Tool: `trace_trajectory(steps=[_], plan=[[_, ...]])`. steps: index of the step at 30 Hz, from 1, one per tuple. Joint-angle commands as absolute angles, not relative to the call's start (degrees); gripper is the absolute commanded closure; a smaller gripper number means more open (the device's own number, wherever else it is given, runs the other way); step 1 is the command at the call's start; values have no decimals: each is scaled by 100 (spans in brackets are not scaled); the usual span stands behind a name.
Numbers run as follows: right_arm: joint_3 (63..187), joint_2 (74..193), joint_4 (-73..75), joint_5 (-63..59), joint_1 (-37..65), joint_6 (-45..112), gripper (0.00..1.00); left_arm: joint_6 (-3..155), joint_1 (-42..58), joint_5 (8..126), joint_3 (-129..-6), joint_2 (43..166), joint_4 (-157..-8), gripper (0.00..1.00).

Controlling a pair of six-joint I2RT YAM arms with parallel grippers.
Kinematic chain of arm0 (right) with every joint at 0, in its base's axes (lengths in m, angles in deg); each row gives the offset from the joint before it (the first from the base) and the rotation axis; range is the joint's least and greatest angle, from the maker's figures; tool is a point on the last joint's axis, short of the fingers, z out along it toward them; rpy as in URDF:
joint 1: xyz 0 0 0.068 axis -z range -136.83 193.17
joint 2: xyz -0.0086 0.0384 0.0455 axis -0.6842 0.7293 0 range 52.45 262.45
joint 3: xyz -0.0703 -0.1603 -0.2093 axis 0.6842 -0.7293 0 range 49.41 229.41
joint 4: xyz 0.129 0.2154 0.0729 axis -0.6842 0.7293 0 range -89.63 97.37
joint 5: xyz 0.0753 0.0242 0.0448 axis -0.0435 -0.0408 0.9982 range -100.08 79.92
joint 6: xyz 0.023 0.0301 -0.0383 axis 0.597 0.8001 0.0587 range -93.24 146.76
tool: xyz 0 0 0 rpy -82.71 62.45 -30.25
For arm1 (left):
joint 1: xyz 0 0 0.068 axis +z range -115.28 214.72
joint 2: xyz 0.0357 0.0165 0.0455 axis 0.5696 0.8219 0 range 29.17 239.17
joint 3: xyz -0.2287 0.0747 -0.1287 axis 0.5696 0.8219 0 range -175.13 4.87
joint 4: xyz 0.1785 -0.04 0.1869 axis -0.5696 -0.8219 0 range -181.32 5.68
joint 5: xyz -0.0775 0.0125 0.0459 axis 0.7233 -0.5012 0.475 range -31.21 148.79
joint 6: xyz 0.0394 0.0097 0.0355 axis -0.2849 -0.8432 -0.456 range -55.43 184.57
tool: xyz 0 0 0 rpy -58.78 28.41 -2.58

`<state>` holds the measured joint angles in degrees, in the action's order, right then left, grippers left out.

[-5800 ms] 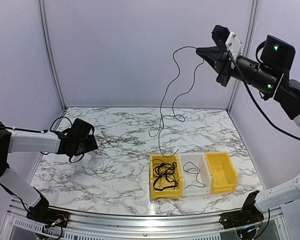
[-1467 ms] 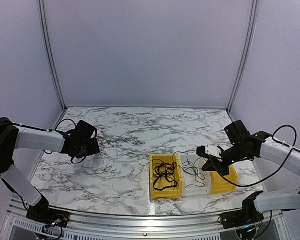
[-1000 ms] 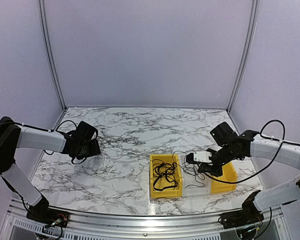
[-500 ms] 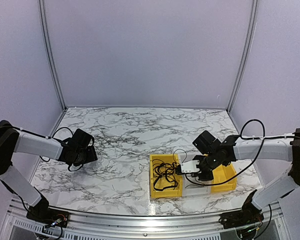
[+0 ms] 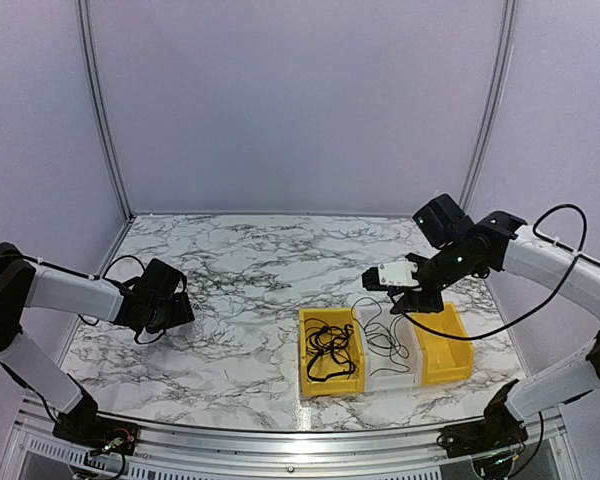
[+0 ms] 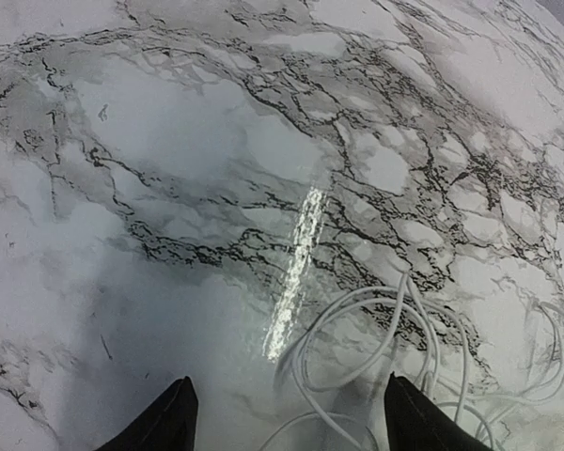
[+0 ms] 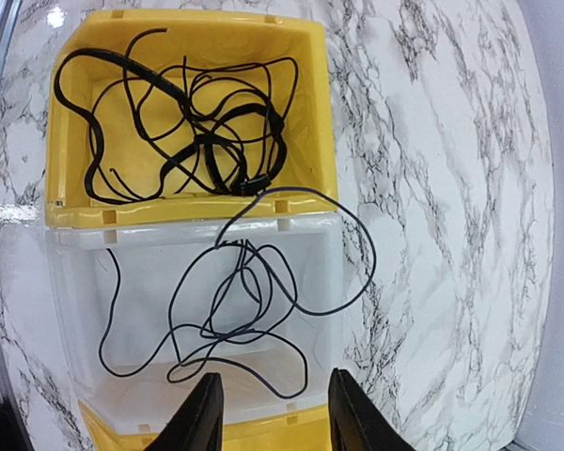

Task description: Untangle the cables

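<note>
Top view: the right gripper (image 5: 398,290) is held above the clear bin (image 5: 388,378), at approx. 4 o'clock on the bench (image 5: 260,260). Its jaws are seen apart, w/ nothing clamped. A thin black cable (image 5: 384,338) is laid in that bin, prob. as a separated single. The black tangle (image 5: 330,350) is kept in the yellow bin (image 5: 308,322) at its 9 o'clock. A 2nd yellow bin (image 5: 446,352) is set at its 3 o'clock. The left gripper (image 5: 168,308) is held low at 9 o'clock on the bench.

Left wrist: the left gripper is seen w/ jaws apart and nothing between them. White cables (image 6: 395,329) are spread loose on the bench at 4 o'clock; the gripper is judged to be lined up near them.

Right wrist: the jaws are seen apart and the cable lies free below. It is coiled in the clear bin, w/ one loop draped over the rim toward 2 o'clock, which may need tucking in. The tangle is seen at 12 o'clock.
</note>
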<state>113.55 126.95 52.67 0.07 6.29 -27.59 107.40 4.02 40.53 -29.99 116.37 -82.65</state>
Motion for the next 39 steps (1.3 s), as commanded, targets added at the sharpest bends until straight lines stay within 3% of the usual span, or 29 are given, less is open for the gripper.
trace_trajectory(steps=[1,7,15,20,26,32,39], plan=[[11801,13342,5564,638,1177,-2641,62,10682,422,4141,-3196,11696,-8327,29],[12835,14927,5464,1754,1659,-1296,60,10740,422,4181,-3286,11489,-8644,29],[13245,15690,5455,1780,1723,-1436,60,10879,422,4047,-3134,11052,-8877,28],[13343,15752,5719,1945,1795,-1577,75,10964,422,4018,-3067,10913,-8929,29],[13231,15247,6080,2210,1856,-1912,100,11024,422,4024,-3055,10900,-8943,29],[12286,14487,5985,1899,1778,-2625,100,11011,420,4065,-3106,11024,-8942,29],[11293,14584,5166,1059,1677,-2765,100,10876,414,4050,-3177,10997,-8974,28]])
